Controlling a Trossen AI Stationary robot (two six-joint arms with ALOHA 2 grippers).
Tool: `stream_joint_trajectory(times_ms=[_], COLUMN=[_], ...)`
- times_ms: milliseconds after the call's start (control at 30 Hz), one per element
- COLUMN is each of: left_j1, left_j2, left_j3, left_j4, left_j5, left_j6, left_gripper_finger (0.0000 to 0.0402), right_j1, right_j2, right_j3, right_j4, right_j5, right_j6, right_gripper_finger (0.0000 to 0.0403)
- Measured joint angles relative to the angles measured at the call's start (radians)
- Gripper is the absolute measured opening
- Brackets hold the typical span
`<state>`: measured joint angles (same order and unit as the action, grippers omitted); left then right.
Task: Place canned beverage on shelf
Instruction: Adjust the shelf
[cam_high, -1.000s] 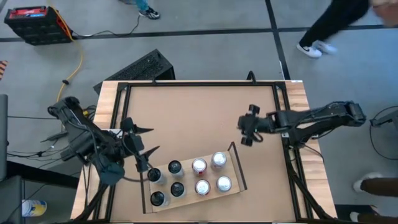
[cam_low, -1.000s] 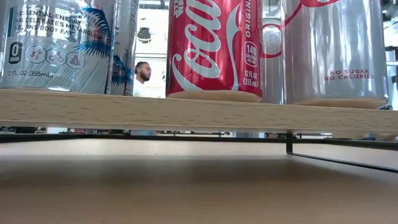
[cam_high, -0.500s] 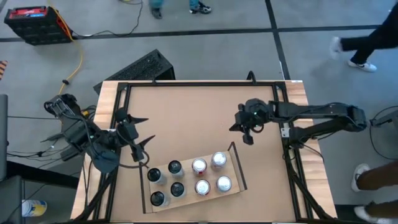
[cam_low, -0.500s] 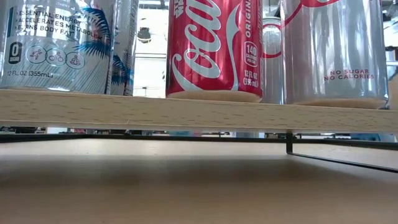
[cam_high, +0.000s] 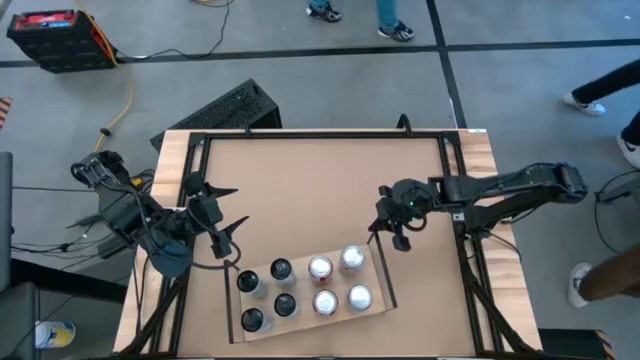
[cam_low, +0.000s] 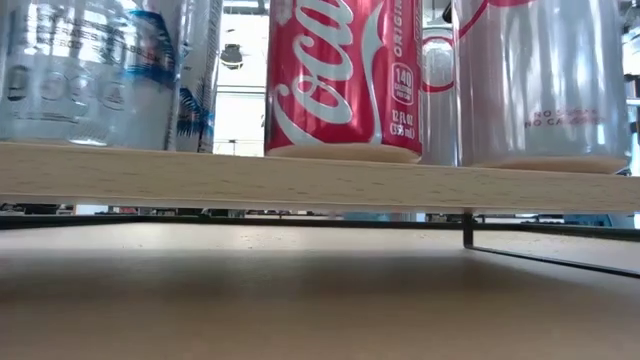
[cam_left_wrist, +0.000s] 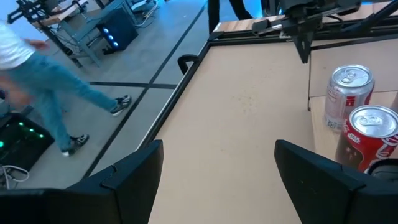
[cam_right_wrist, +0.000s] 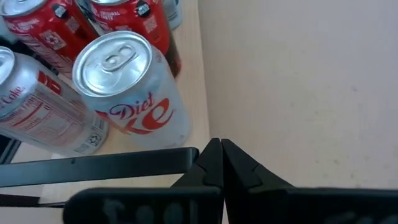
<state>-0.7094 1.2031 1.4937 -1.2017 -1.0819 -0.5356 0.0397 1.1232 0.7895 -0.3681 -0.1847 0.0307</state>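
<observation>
Right hand (cam_high: 384, 228), pinched shut and empty, hangs beside the can-filled shelf (cam_high: 372, 305); left hand (cam_high: 228, 238) gapes wide, holding nothing.

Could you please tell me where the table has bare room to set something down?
The brown tabletop is bare between the left gripper and the shut right gripper, back to the far black frame. It is crowded near the front, where the shelf holds eight cans.

Eight cans (cam_high: 318, 268), seemingly in two rows, stand on the shelf (cam_high: 372, 314) at the table's (cam_high: 310, 190) near edge
</observation>
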Motion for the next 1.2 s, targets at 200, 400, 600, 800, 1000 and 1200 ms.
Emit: stream_joint_trajectory(times_ms=[200, 400, 600, 800, 1000, 1200], left_j1=[0.000, 0.000, 0.000, 0.000, 0.000, 0.008], left_j2=[0.000, 0.000, 0.000, 0.000, 0.000, -0.005], left_j3=[0.000, 0.000, 0.000, 0.000, 0.000, 0.000], left_j4=[-0.001, -0.004, -0.004, -0.004, -0.004, -0.004], left_j5=[0.005, 0.024, 0.026, 0.030, 0.030, 0.042], left_j6=[-0.020, -0.028, -0.035, -0.037, -0.037, -0.009], left_gripper_finger=[0.0293, 0.0293, 0.0293, 0.0293, 0.0293, 0.0293], right_j1=[0.059, 0.136, 0.231, 0.333, 0.401, 0.366], right_j2=[-0.018, -0.026, -0.026, -0.026, -0.032, -0.127], right_j3=[0.000, -0.001, -0.002, -0.002, -0.002, -0.002], right_j4=[-0.050, -0.062, -0.053, -0.040, -0.072, -0.240], right_j5=[-0.012, -0.012, -0.009, 0.041, 0.175, 0.374], right_j6=[0.083, 0.158, 0.247, 0.340, 0.364, 0.396], right_gripper_finger=[0.0017, 0.0017, 0.0018, 0.0018, 0.0018, 0.0018])
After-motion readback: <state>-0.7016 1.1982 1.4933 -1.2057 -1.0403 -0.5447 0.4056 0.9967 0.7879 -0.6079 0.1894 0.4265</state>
